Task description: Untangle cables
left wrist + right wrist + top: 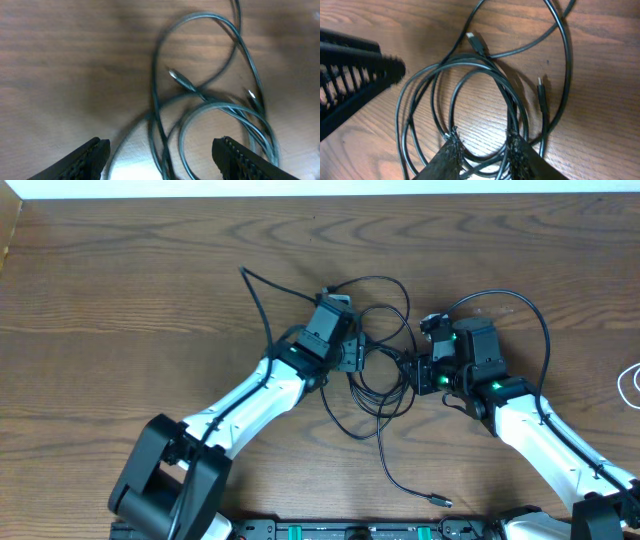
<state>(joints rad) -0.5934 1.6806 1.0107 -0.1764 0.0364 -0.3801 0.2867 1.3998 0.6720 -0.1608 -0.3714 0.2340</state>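
Right wrist view: light, limp cables (566, 60) are straddled by the slightly parted right tool (485, 142); a hold is judged best beside the plug (476, 43) ahead of it.

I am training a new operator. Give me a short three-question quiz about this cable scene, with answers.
1. True or false: the left pincer is shut on a cable.
2. Where does the white cable lie? A) inside the tangle; B) at the far right of the table, apart from the black cables; C) between the left pincer's fingers.
3. Fill in: the loose plug end nearest the robot's base belongs to a ___ cable.
Key: 1 false, its jaws stand open; 2 B; 3 black.
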